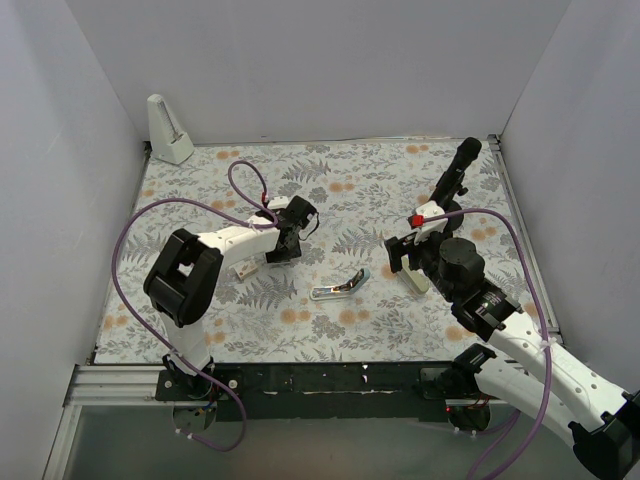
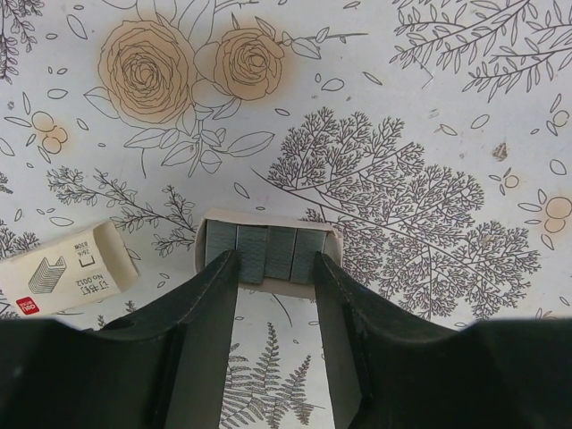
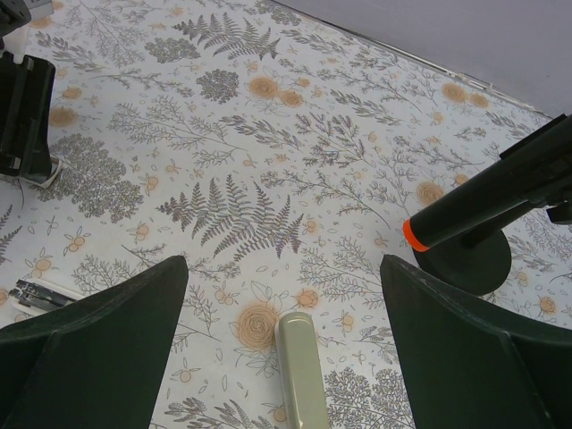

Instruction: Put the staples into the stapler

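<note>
Left gripper (image 2: 277, 262) at staples (image 2: 255, 243): pick-up step

Fingers (image 2: 210, 304) straddle them in their tray (image 2: 268, 217), box (image 2: 67, 270) just beside. Can't tell if pinched yet, view's tight. Right gripper (image 3: 281, 264) gapes, holding nothing. Stapler (image 1: 340, 287) lies mid-table, well apart. Next: firm pinch, lift w/o spilling, carry to stapler.

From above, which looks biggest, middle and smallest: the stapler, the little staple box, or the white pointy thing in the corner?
Largest to smallest in the top view:
1. white pointy thing, though it stands farthest away
2. stapler
3. staple box
</note>
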